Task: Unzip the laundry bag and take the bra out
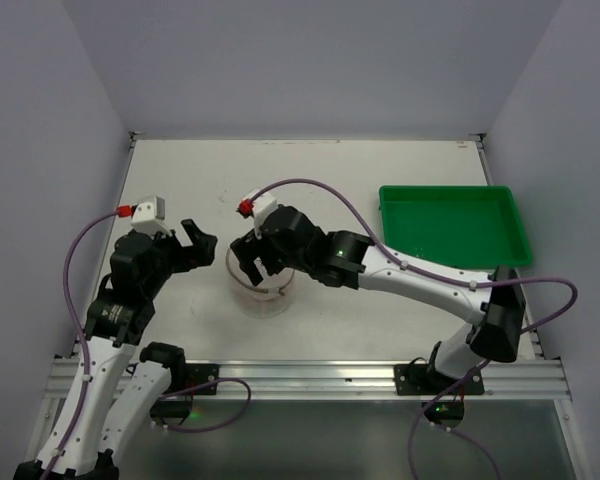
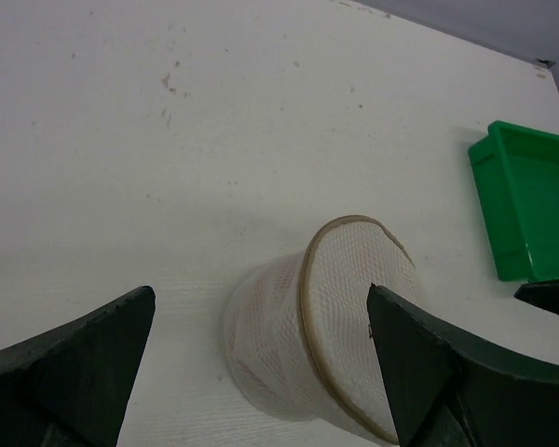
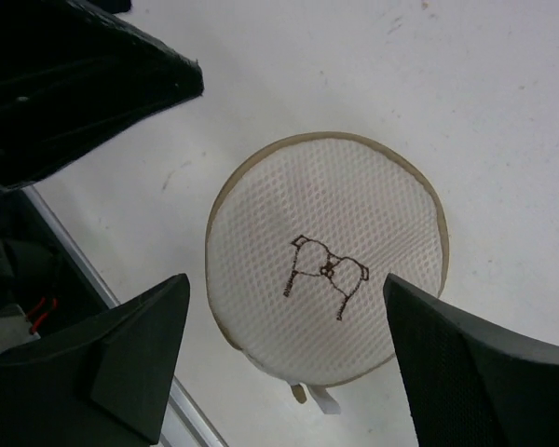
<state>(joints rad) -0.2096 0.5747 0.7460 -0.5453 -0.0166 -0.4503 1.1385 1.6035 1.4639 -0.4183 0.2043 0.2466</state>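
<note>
Right end effector (image 3: 284,317), spread, hides part of the laundry bag (image 1: 270,300) from overhead; left end effector (image 2: 261,307) spread; tray (image 1: 455,225) well apart.

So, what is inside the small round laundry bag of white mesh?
Through the side of the round white mesh laundry bag only a faint pinkish tint shows. Its flat face with the black bra sketch and beige zip rim hide the rest.

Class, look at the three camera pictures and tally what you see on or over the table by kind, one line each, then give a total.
Laundry bag, white mesh: 1
Tray, green: 1
Robot hands, the left hand and the right hand: 2
Total: 4
</note>
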